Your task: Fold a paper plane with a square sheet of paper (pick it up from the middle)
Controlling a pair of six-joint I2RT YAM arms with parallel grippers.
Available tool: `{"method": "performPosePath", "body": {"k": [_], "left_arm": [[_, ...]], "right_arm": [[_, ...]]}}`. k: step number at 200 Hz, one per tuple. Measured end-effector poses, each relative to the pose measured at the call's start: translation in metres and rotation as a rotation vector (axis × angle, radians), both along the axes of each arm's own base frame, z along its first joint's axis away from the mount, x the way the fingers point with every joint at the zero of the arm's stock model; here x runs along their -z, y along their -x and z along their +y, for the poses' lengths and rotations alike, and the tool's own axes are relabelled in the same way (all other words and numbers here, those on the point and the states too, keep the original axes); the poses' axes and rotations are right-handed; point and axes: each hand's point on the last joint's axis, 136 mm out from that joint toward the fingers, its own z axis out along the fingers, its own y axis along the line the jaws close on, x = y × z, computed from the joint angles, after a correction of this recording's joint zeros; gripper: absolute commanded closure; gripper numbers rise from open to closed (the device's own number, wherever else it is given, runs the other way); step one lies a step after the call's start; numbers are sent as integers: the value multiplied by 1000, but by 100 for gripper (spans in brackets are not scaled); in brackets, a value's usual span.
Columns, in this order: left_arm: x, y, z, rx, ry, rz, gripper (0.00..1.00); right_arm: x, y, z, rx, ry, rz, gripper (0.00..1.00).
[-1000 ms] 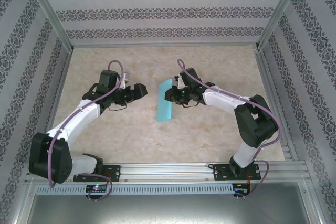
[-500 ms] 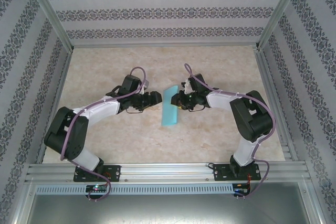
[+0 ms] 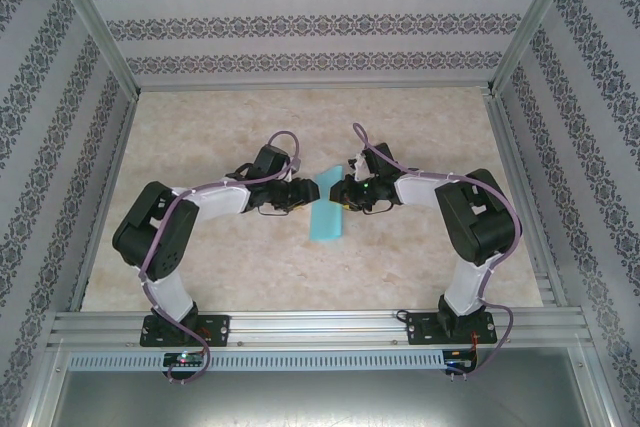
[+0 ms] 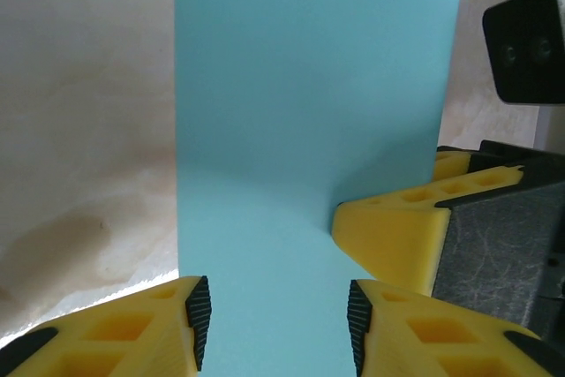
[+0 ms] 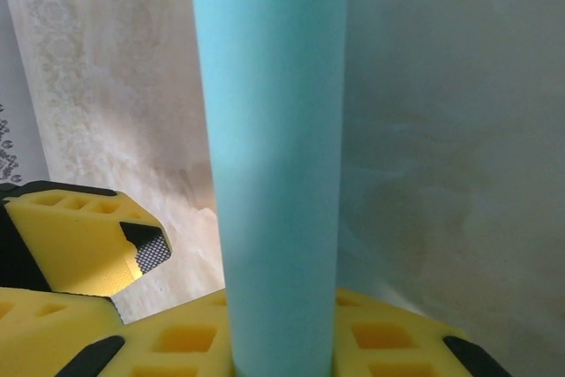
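The turquoise sheet of paper (image 3: 326, 215) hangs above the table's middle, held up between the two arms and showing as a narrow strip. My right gripper (image 3: 340, 195) is shut on it; in the right wrist view the paper (image 5: 274, 130) rises from between the yellow fingers (image 5: 380, 342) as a curved band. My left gripper (image 3: 308, 192) is at the paper's left side, facing the right one. In the left wrist view its jaws (image 4: 278, 322) stand apart with the flat paper (image 4: 309, 112) spanning the gap between the black pads (image 4: 199, 320). The right gripper's yellow finger (image 4: 388, 236) touches the sheet.
The marble-patterned tabletop (image 3: 250, 257) lies under the paper. Metal frame posts and patterned walls (image 3: 300, 27) enclose the space on three sides. The arm bases sit on the rail (image 3: 320, 327) at the near edge.
My left arm has swung right to the paper while its jaws narrowed. The right gripper and paper drifted slightly down and right, still gripped.
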Motion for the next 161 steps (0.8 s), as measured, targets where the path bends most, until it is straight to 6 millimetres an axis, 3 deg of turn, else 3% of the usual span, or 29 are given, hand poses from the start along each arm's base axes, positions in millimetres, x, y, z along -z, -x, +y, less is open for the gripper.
{"method": "performPosePath", "body": {"k": [112, 161], "left_arm": [[24, -10, -28, 48, -13, 25, 68], [37, -10, -29, 62, -31, 38, 70]], "right_arm": [[12, 6, -9, -10, 27, 13, 72], [14, 3, -14, 1, 46, 4, 69]]}}
